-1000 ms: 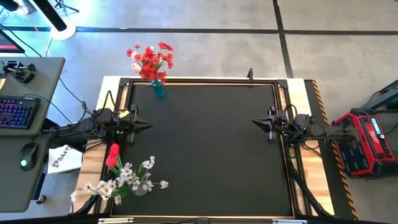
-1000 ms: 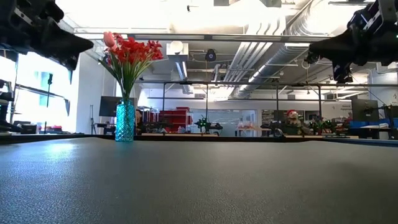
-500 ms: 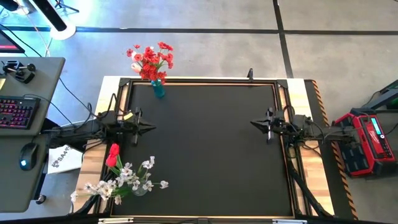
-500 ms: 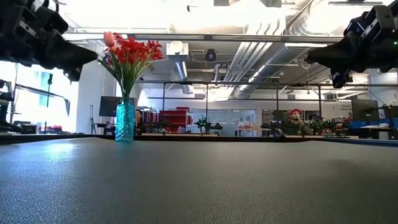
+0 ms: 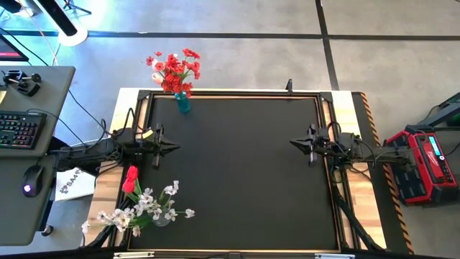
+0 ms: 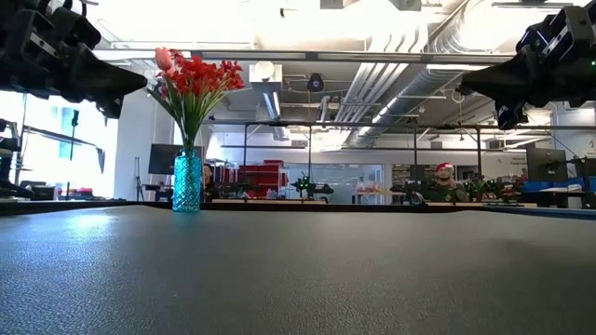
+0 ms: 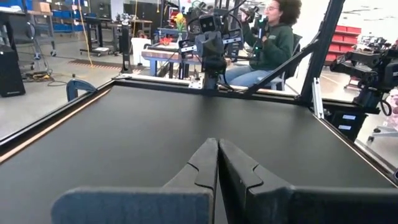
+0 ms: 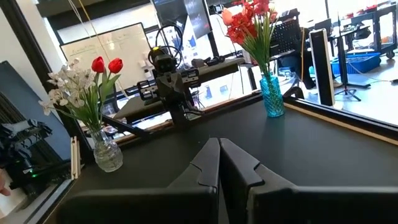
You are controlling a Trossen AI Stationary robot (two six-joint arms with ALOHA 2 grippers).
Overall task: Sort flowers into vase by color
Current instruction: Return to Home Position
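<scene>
A blue vase (image 5: 182, 102) with red flowers (image 5: 174, 67) stands on the black table at its far left corner; it also shows in the low view (image 6: 186, 181) and the right wrist view (image 8: 272, 94). A clear vase (image 8: 107, 153) at the near left corner holds white flowers (image 5: 147, 208) and two red tulip buds (image 8: 106, 64). My left gripper (image 5: 176, 146) hovers shut at the table's left edge, pointing level toward the right. My right gripper (image 5: 292, 142) hovers shut at the right edge, facing it. Neither holds anything.
A raised frame (image 5: 237, 93) rims the black table. A desk with a keyboard (image 5: 18, 131) and mouse (image 5: 29, 189) stands left of it, a red box (image 5: 424, 164) to its right. A seated person (image 7: 270, 37) shows beyond the right edge.
My left gripper has sunk a little, still shut and pointing level, then kept still. The vases and flowers stand as before.
</scene>
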